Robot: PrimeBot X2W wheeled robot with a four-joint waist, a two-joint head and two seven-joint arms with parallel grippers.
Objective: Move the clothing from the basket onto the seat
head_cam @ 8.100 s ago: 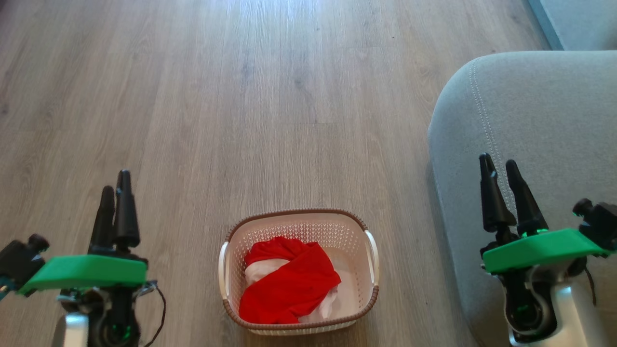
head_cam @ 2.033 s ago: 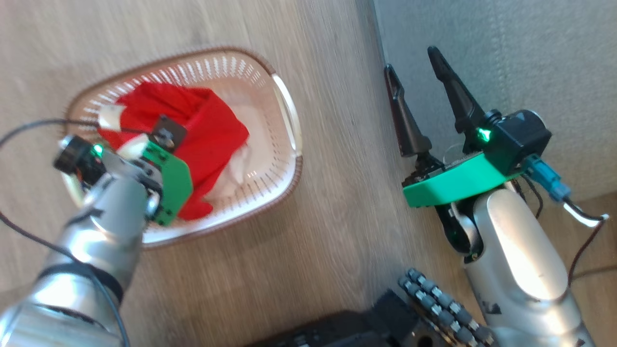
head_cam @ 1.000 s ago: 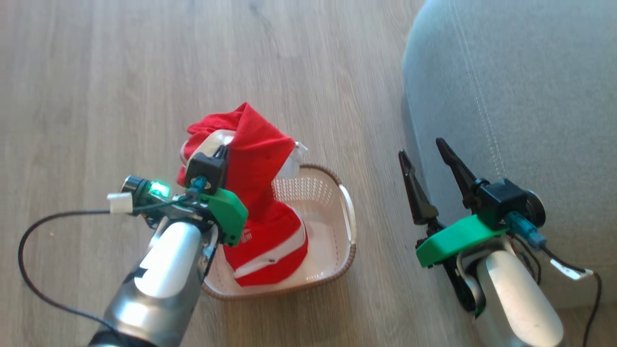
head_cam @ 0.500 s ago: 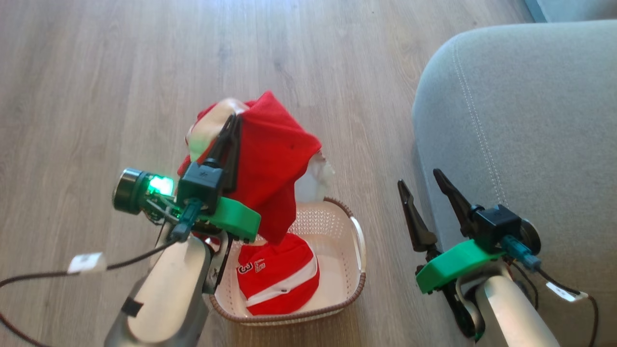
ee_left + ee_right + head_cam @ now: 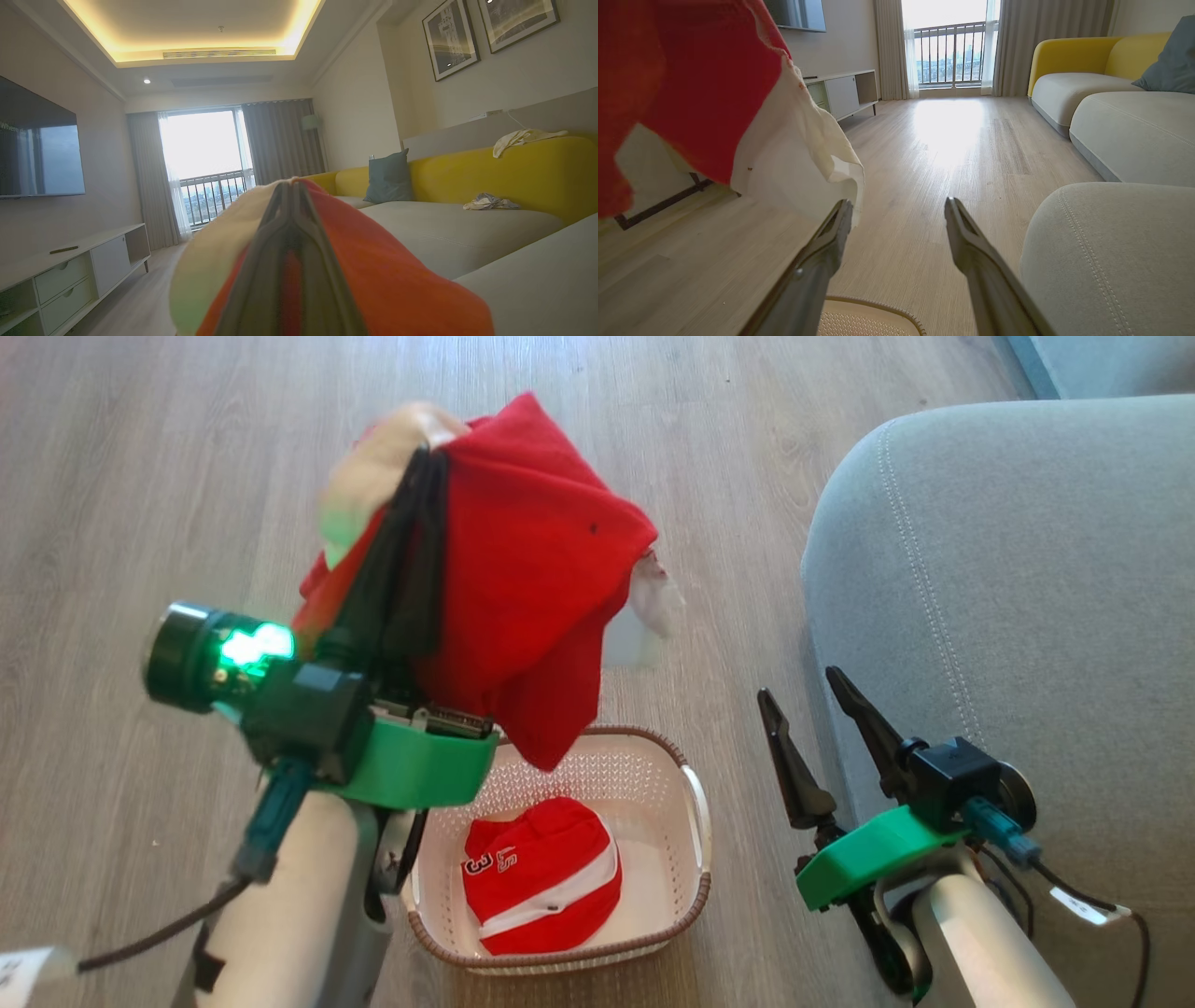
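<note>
My left gripper [image 5: 425, 462] is shut on a red and white garment [image 5: 537, 579], held up in the air above the basket [image 5: 695, 821]; the cloth drapes over its fingers [image 5: 292, 224]. A second red piece of clothing [image 5: 541, 877] with a white stripe and a dark number lies inside the basket on the floor. The grey seat [image 5: 1018, 597] rises at the right. My right gripper [image 5: 798, 686] stands open and empty between the basket and the seat's edge; in its wrist view the hanging garment [image 5: 705, 84] shows at upper left.
Wooden floor [image 5: 187, 476] stretches around the basket. The room beyond holds a yellow-backed sofa [image 5: 490, 177] with a blue pillow [image 5: 387, 182] and small cloths, a white TV cabinet [image 5: 70, 275] and a balcony window [image 5: 950, 51].
My left arm has lifted the red and white garment higher out of the basket, uncovering the striped piece below. The right gripper stays open beside the seat.
</note>
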